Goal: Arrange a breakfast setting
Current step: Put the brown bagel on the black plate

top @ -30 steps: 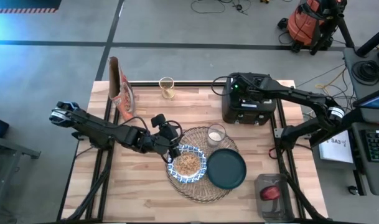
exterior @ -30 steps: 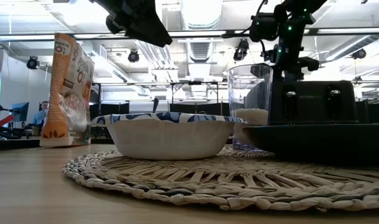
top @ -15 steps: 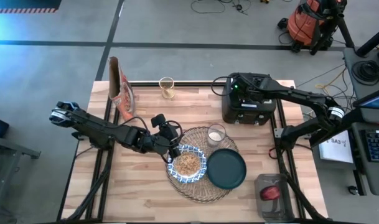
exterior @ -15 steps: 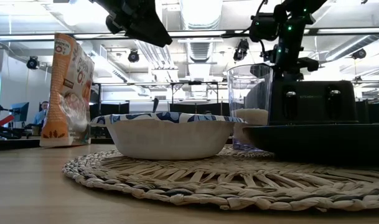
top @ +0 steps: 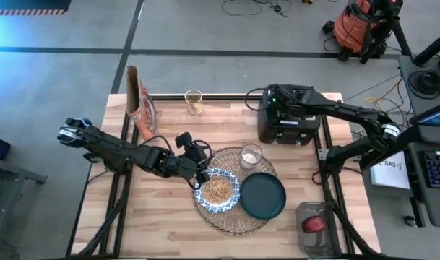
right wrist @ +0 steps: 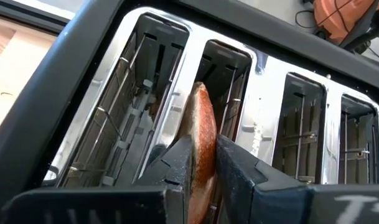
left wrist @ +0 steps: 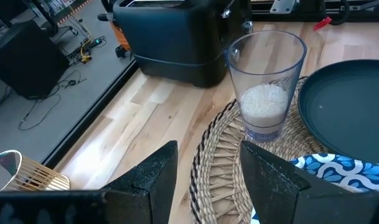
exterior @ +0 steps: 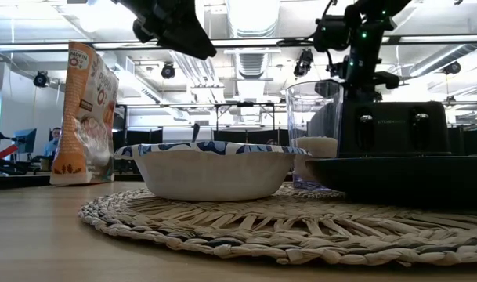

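Woven straw placemat (top: 234, 198) carries bowl (top: 218, 191), plate (top: 263, 196) at its 3 o'clock, glass (top: 251, 156) at 1 o'clock; left gripper (left wrist: 205, 177) spread beside bowl; right gripper (right wrist: 203, 163) pinches toast slice (right wrist: 203, 130) in toaster (right wrist: 264, 99).

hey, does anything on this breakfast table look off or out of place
Nothing spilled or tipped. One oddity: the cereal bowl sits toward the straw placemat's left side, with the empty teal plate beside it. The right gripper pinches a toast slice in the toaster.
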